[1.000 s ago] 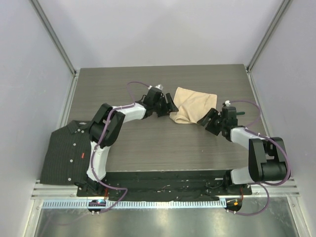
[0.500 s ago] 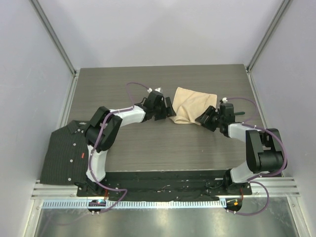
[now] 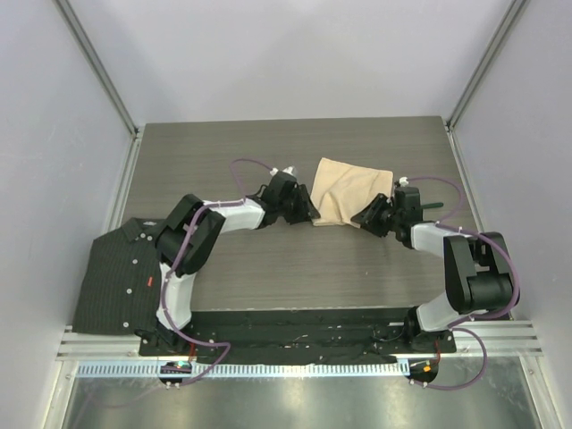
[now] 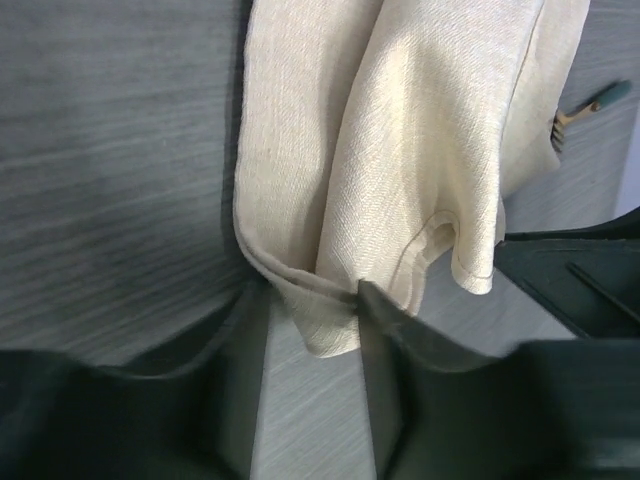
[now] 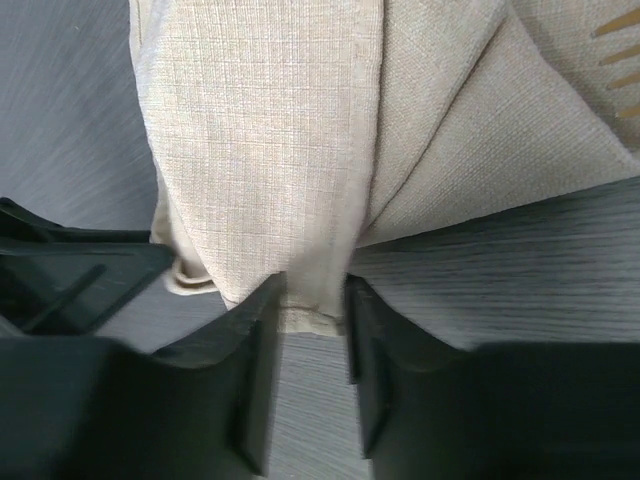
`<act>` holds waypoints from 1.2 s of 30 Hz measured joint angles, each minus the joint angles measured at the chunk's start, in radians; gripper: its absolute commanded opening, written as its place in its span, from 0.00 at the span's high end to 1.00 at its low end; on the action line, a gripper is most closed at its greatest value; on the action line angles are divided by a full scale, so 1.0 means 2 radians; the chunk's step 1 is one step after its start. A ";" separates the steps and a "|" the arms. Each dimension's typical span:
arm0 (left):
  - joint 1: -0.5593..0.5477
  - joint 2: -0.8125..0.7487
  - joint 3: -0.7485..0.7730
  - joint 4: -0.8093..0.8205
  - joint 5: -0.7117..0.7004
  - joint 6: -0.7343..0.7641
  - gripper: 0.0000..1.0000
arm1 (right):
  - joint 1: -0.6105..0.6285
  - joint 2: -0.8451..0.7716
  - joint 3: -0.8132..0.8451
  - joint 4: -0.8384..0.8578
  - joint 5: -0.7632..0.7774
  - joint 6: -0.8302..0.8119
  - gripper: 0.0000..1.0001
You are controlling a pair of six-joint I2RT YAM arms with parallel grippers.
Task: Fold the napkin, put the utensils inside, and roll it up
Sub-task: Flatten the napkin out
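**Jaws closing on rumpled beige cloth napkin (image 3: 350,190)**

Left jaws and right jaws are each closing on a near corner; the napkin lies mid dark wood-grain tabletop (image 3: 268,264), a green-handled fork (image 4: 590,105) just beside its right edge.

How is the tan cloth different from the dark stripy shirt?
The soft beige cloth napkin is plain and rumpled; the dark pinstriped button-up shirt is folded flat. The napkin lies midway across the grey wood-grain table; the shirt lies at its near-left corner. Both are fabric.
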 measured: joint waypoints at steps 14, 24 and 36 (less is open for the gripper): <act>-0.007 -0.074 -0.121 0.048 -0.005 -0.001 1.00 | 0.005 -0.095 -0.003 -0.031 -0.007 -0.001 0.99; -0.137 -0.271 -0.271 0.003 -0.103 -0.003 0.28 | 0.066 -0.211 -0.038 -0.095 0.040 -0.010 0.99; -0.098 -0.422 -0.231 -0.146 -0.256 0.050 0.24 | 0.076 -0.335 -0.050 -0.196 0.123 -0.016 0.99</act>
